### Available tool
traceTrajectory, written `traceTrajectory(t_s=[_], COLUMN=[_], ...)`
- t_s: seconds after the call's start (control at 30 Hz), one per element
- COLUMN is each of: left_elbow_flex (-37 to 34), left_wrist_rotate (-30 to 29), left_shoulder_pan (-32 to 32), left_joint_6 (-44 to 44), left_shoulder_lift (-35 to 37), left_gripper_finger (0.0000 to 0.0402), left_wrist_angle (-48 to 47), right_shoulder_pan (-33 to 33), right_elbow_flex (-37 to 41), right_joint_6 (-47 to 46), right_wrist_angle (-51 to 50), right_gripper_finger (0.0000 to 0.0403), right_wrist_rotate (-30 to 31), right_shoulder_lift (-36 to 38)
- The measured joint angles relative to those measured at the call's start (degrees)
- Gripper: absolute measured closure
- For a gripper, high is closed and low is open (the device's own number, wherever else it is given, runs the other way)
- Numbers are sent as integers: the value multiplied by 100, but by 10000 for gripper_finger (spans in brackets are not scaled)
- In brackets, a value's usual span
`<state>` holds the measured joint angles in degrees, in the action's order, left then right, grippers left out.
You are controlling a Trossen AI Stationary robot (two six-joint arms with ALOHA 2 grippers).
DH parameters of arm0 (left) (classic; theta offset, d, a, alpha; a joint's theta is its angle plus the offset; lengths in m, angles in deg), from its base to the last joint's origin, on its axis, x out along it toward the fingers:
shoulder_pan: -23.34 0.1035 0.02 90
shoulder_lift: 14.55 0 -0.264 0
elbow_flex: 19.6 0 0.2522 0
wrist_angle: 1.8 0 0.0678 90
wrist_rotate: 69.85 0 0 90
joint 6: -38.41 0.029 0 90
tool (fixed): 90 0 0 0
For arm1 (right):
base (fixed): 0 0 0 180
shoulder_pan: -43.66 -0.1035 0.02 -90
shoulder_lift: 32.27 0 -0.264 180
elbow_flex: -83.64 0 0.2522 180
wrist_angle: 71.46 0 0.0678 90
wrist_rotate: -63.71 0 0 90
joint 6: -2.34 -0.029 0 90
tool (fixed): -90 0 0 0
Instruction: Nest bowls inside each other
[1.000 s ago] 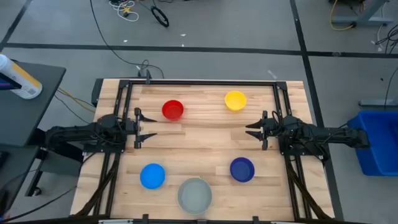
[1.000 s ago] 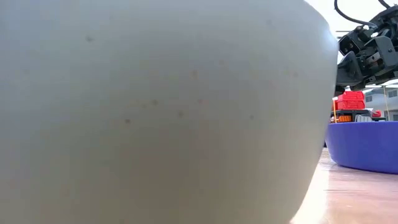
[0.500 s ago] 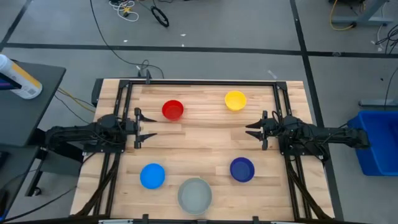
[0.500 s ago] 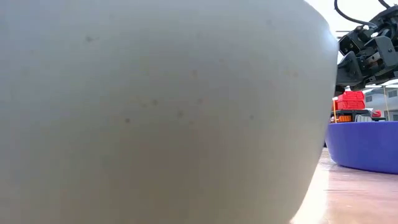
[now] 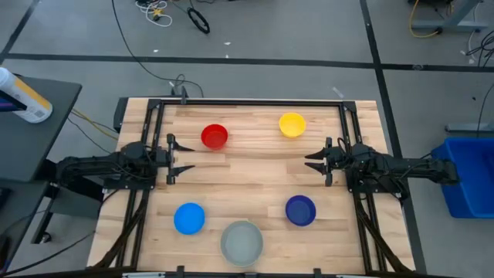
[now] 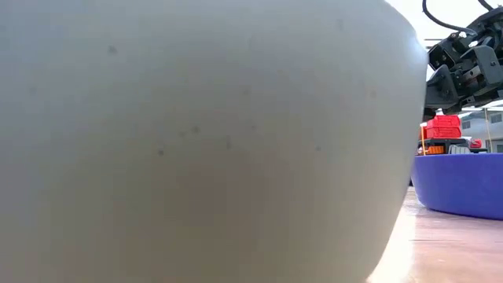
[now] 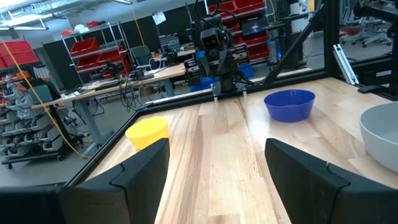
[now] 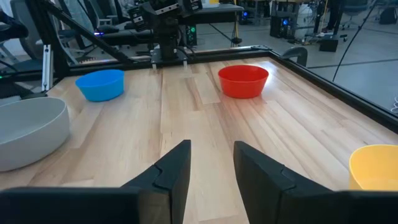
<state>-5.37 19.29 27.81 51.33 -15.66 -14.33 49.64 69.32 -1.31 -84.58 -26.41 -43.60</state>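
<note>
Five bowls stand upright on their bases on the wooden table (image 5: 255, 166), all apart. The red bowl (image 5: 214, 136) and yellow bowl (image 5: 292, 124) are toward the far edge. The light blue bowl (image 5: 189, 218), pale grey bowl (image 5: 242, 242) and dark blue bowl (image 5: 300, 210) are toward the near edge. My left gripper (image 5: 174, 159) waits at the table's left edge, wide open (image 7: 217, 171) and level. My right gripper (image 5: 315, 163) waits at the right edge, open with a narrower gap (image 8: 211, 165). Neither has anything between its fingers.
A black frame (image 5: 247, 101) runs round the table's edges. The grey bowl (image 6: 196, 141) fills most of the low view, with the dark blue bowl (image 6: 460, 182) beside it. The table's middle strip between the two grippers is bare wood.
</note>
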Motion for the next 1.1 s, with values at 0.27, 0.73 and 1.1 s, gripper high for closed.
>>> traceTrajectory(t_s=[0.27,0.73,1.1], left_elbow_flex=[2,1,-4], left_wrist_rotate=[0,1,60], left_shoulder_pan=[1,1,1], left_joint_6=[15,-48,-169], left_shoulder_lift=[1,0,1], left_gripper_finger=[127,127,127], left_wrist_angle=[-1,-1,640], right_shoulder_pan=[-1,0,-4], right_elbow_flex=[1,0,0], right_joint_6=[-1,-2,-418], right_wrist_angle=[0,8,723], right_gripper_finger=[273,272,273], right_wrist_rotate=[0,0,-6], right_shoulder_lift=[0,0,-1])
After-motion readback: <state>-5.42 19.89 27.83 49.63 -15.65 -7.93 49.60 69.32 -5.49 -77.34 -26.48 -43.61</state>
